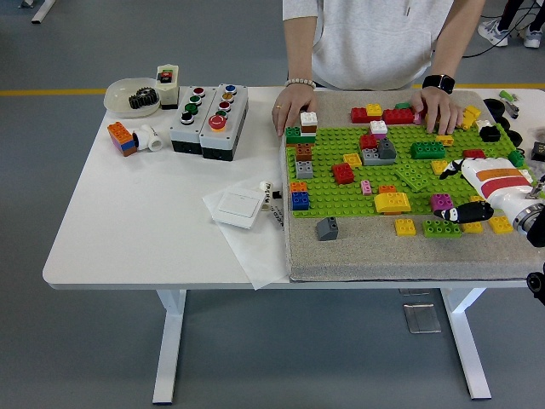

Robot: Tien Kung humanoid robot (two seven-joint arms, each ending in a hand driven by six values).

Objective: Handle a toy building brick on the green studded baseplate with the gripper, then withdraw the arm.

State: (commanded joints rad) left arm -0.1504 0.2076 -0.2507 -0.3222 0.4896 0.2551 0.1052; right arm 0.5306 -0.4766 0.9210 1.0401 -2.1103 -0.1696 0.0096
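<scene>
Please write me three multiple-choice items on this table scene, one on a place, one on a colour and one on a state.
1. Where does the grey sloped brick lie?
A. on the grey mat, just off the green baseplate's near left corner
B. in the white bowl
C. on the button box

2. What colour is the brick under the white one at the baseplate's far left corner?
A. yellow
B. green
C. blue

3. How is the robot's right hand?
A. gripping a red brick
B. out of view
C. near the baseplate's right edge, holding nothing

Answers: 1 A, it sits on bare mat; 2 B, a green brick shows beneath; 3 C, its fingers hold nothing.
</scene>
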